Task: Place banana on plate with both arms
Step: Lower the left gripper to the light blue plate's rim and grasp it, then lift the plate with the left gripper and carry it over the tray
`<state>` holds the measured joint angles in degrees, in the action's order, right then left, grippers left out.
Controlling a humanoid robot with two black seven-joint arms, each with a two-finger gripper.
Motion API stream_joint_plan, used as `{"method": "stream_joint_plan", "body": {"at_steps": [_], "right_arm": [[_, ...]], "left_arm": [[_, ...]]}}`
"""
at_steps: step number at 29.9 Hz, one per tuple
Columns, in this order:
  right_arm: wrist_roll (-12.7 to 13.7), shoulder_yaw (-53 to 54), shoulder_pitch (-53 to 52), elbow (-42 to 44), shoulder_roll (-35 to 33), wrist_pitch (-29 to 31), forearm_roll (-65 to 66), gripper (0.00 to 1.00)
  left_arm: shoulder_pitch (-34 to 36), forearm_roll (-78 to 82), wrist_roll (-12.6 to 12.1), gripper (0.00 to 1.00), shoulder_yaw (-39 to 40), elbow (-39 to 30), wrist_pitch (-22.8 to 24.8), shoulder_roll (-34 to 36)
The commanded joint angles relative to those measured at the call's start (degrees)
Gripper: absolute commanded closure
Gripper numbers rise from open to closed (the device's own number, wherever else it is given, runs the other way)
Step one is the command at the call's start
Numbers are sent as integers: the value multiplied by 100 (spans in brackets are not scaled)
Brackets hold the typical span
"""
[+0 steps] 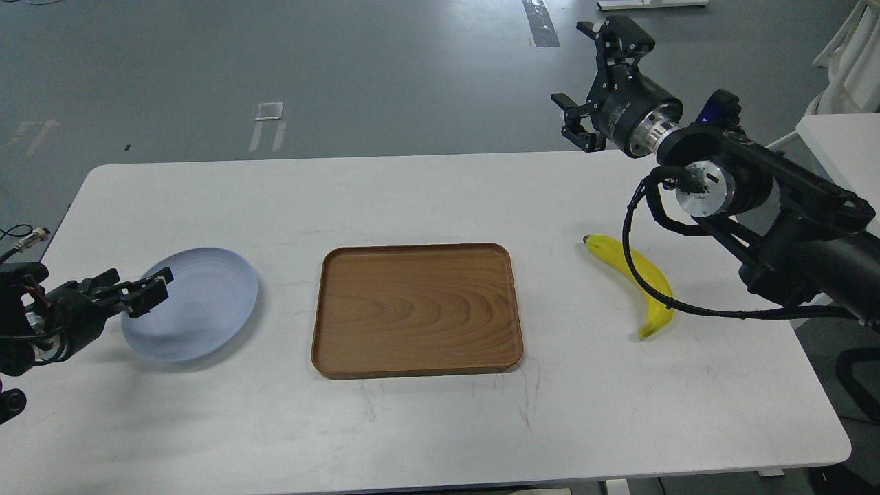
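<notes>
The yellow banana (pixel 636 278) lies on the white table (pixel 440 426) at the right, with a black cable of my right arm draped across it. The pale blue plate (pixel 199 302) lies at the left. My right gripper (pixel 570 63) is open and empty, raised high beyond the table's far edge, up and left of the banana. My left gripper (pixel 137 283) is low at the plate's left edge, empty, its fingers apart.
A brown wooden tray (pixel 416 309) with rounded corners lies in the table's middle, between plate and banana. The right arm's thick links (pixel 790 234) hang over the table's right edge. A white piece of furniture (pixel 839 144) stands at the far right.
</notes>
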<state>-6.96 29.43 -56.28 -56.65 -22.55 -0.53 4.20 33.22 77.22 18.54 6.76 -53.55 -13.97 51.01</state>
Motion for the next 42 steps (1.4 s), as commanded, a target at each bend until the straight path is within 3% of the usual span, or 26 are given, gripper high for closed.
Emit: {"method": "stream_joint_plan", "body": {"at_steps": [1,11,21,25,29,32,33,38,42], "right_arm": [[-7,-7,-15,13,22,1,1,0],[-7,-25,-41,13,14,1,1,0],[-7,-25,-24,-4,-48,1,1,0],[-7,-25,-15,-4,-57,1,1,0],[-7,-25,-15,-13,-66,-26,1,0],[-7,-25,-15,-4,-66,-43,1,0],[-7,-25,-6,-4,-66,-43,1,0],[-7,-25,-6,-4,-48,-78,1,0],[-7,-25,-41,-4,-48,-96,1,0]], "left_arm": [[-79,-23,1,4,1,142,8,-12],[-281,-155,18,7,-17,766,61,-363],[-290,-163,98,7,-34,881,105,-434],[-386,-190,98,23,-34,1038,192,-504],[-387,-198,106,32,-25,1171,447,-610],[-387,-260,106,51,-17,1276,676,-654],[-378,-373,106,67,-25,1320,711,-654],[-352,-682,203,100,-25,1452,711,-663],[-343,-682,265,100,-34,1461,694,-662]]}}
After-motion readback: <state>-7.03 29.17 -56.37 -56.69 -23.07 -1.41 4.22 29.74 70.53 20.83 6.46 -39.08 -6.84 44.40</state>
